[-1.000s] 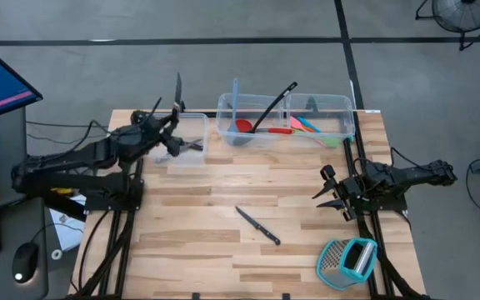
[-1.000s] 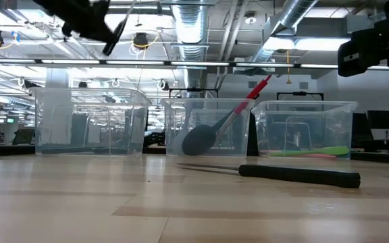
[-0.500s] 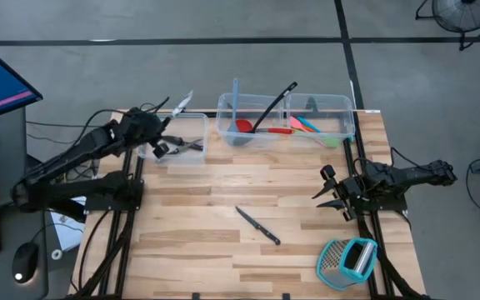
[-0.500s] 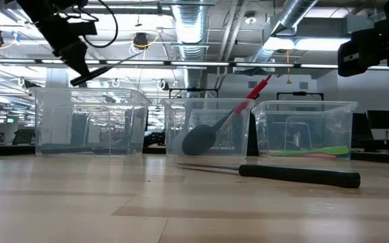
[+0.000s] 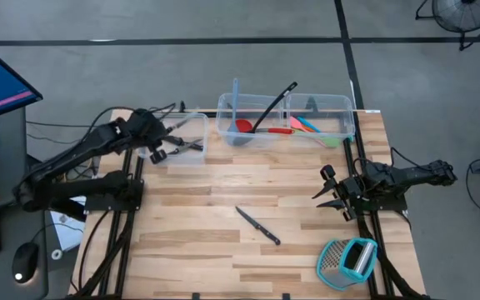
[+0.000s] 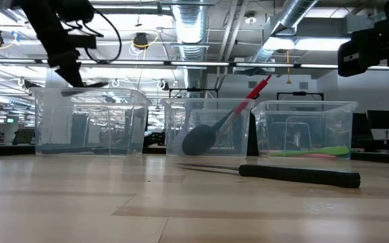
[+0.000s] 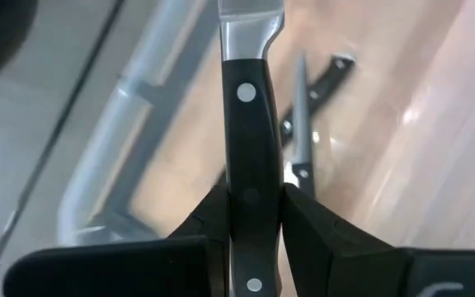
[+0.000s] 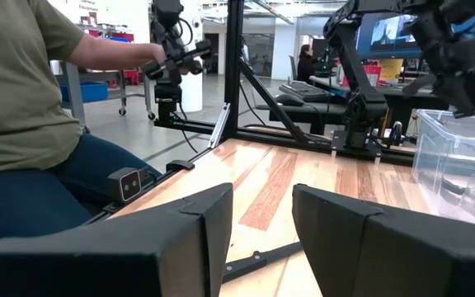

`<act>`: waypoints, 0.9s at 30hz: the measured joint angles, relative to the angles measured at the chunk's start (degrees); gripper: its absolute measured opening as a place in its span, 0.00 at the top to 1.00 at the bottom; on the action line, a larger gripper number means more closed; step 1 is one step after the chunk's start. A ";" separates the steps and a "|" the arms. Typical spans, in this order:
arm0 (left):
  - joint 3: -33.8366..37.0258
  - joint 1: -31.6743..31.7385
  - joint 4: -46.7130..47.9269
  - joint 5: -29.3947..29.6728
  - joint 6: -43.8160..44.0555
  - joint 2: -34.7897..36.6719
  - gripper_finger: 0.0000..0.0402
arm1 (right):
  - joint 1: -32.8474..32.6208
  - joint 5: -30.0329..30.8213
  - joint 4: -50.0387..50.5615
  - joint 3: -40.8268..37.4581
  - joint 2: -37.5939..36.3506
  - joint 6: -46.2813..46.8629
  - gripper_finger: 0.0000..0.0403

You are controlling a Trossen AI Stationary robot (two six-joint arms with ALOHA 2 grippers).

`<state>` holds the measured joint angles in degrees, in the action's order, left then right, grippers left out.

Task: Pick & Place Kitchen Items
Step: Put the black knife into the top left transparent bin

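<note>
Left gripper: the left gripper (image 7: 252, 216) is clamped on the black riveted handle of a steel knife (image 7: 251, 124), over the left clear bin (image 5: 182, 140) at the table's far left.
Held knife, axis: in the low view the held knife (image 6: 86, 85) lies almost level at the rim of the left bin (image 6: 90, 121), blade pointing toward the middle bin (image 6: 204, 127); from above its blade (image 5: 188, 121) runs away from the gripper (image 5: 158, 146) toward the bin's far right corner.
Only the left wrist view shows: the fingers (image 7: 209, 216) pressing both sides of the handle, and other knives (image 7: 308, 124) lying on the bin floor below.
Only the high view shows: the loose knife (image 5: 258, 225) lies mid-table on the wooden table (image 5: 223, 183), on a diagonal, handle toward the near right, blade toward the far left.
Low view of it: the loose knife (image 6: 296, 175) lies flat in front of the bins, handle to the picture's right.
Right gripper: the right gripper (image 5: 330, 193) waits at the table's right edge, fingers (image 8: 180, 239) apart and holding nothing.
Middle bin: a black spoon (image 5: 273, 107) leans out over its rim, with a red spoon (image 5: 261, 127) and a blue spatula (image 5: 235, 100) inside.
Right bin: the right bin (image 5: 340, 104) holds orange, pink and green spatulas (image 5: 311, 127).
Nearby: a teal-framed grater (image 5: 348, 260) sits at the near right corner.
Only the right wrist view shows: a seated person (image 8: 23, 107) beside the table.
</note>
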<state>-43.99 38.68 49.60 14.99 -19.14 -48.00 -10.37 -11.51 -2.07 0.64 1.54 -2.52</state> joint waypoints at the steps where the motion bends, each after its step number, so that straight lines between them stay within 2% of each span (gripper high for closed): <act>1: 0.00 0.00 0.22 -0.41 0.02 -1.03 0.86 | 0.00 0.00 0.00 0.00 -0.02 0.00 0.69; 7: 0.00 0.00 1.01 -0.47 -0.13 -5.50 0.86 | 0.02 0.00 0.00 0.00 -0.02 0.02 0.69; 18: 0.00 -0.13 5.70 -0.90 -0.13 -6.07 0.86 | 0.02 0.00 0.00 0.00 0.00 0.00 0.69; 21: 0.00 -0.13 5.71 -3.18 -0.17 -7.02 0.86 | 0.00 -0.02 0.00 0.00 0.00 0.00 0.69; 27: 0.00 -0.11 5.53 -3.40 -0.15 -10.14 0.86 | 0.02 -0.02 0.00 0.00 0.00 0.00 0.69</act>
<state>-43.99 38.56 55.13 11.60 -19.29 -58.13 -10.35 -11.53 -2.07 0.64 1.53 -2.52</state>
